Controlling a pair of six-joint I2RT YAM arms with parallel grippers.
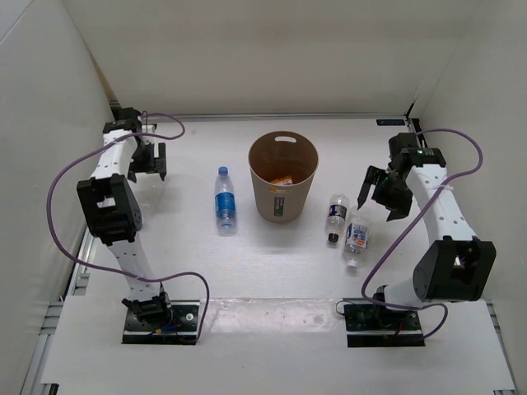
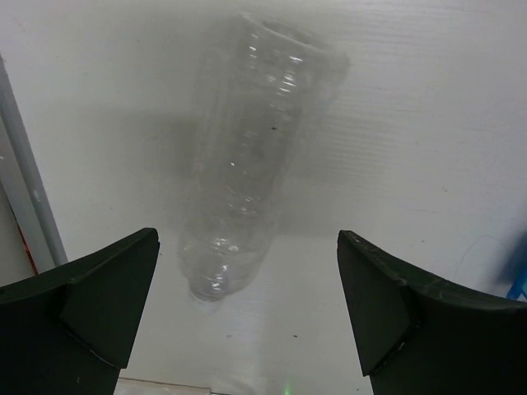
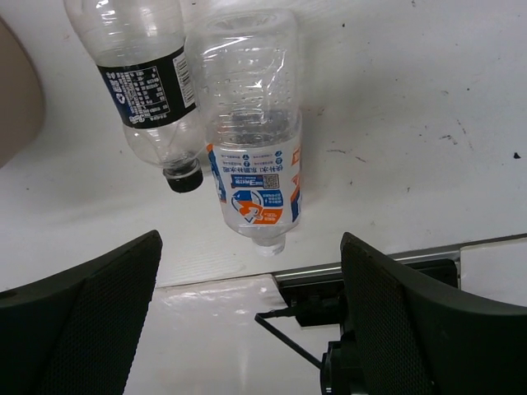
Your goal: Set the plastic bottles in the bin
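Observation:
The tan bin [image 1: 282,200] stands upright at the table's middle. A blue-labelled bottle [image 1: 224,200] lies to its left. To its right lie a dark-labelled bottle [image 1: 336,217] [image 3: 148,90] and a white-and-orange-labelled bottle [image 1: 356,234] [image 3: 251,156], side by side. A clear bottle without a label [image 2: 247,156] lies on the table below my left gripper [image 2: 247,247] [image 1: 148,161], which hangs open above it with nothing between its fingers. My right gripper [image 1: 383,191] [image 3: 250,247] is open too, held over the two right-hand bottles and touching neither.
Something orange and pale lies at the bottom of the bin. White walls close in the table on the left, right and back. A metal rail [image 3: 370,262] and the right arm's base with its cable run along the near edge.

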